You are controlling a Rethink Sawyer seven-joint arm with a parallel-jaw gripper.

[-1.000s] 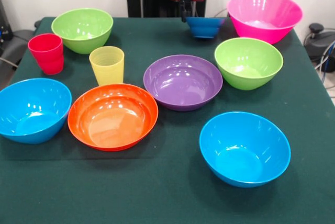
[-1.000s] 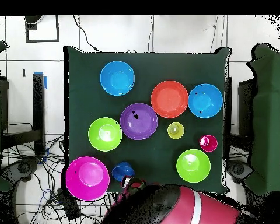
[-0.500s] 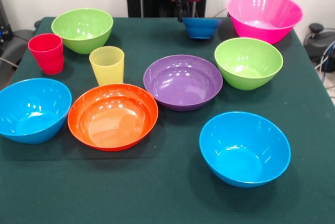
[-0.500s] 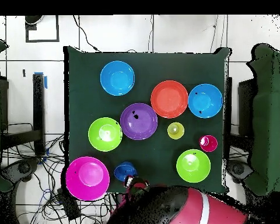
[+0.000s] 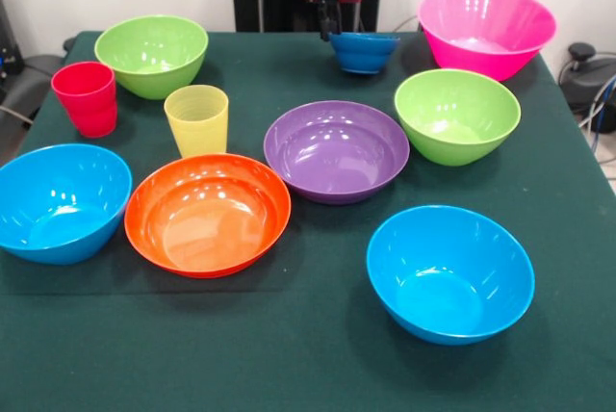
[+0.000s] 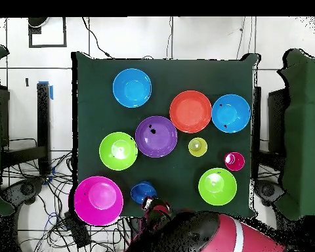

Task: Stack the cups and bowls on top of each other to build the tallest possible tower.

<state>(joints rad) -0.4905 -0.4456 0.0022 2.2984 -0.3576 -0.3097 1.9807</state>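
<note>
Gripper (image 5: 328,27) at left rim of small dark blue bowl (image 5: 364,51), far edge of table (image 5: 289,354), left of big pink bowl (image 5: 486,29). Apparently pinching the rim; can't tell for sure. Bowl looks tilted. Risk: thin rim grip slipping, bowl dropping off far edge.

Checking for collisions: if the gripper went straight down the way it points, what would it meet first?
Most likely the small dark blue bowl: the gripper hangs at its rim edge. Depth is unclear, so it might just reach the green table.
</note>
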